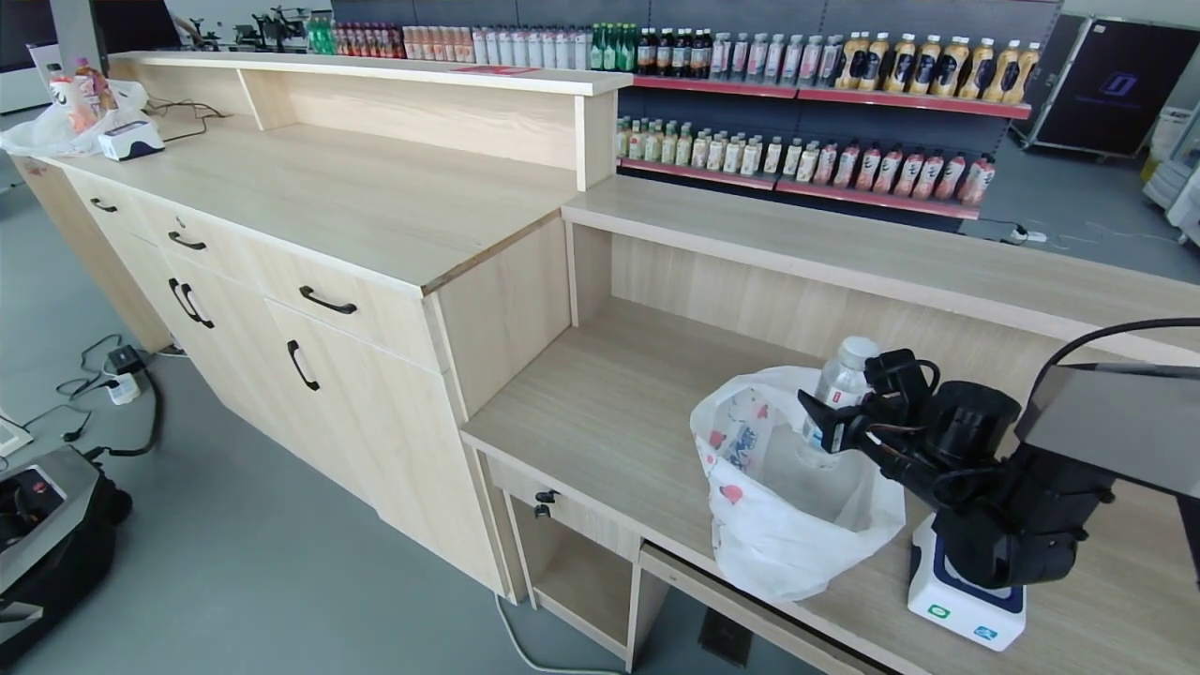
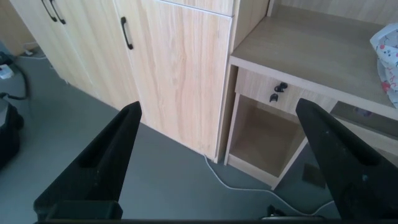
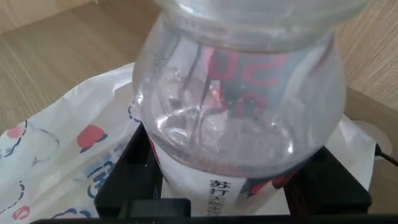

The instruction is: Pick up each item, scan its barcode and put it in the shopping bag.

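Extends the right arm forward and inward across the low counter [image 1: 609,403], forearm level, wrist pointed toward the bag. Clamps the right gripper [image 1: 842,405] around the body of a clear bottle [image 1: 843,375], upright, white cap on top. Holds it over the open mouth of the white shopping bag [image 1: 778,525] standing on the counter. Passes above the white-and-blue scanner [image 1: 966,614], just beside the bag. Hangs the left gripper [image 2: 217,109] low over the grey floor beside the cabinet doors, fingers spread wide apart
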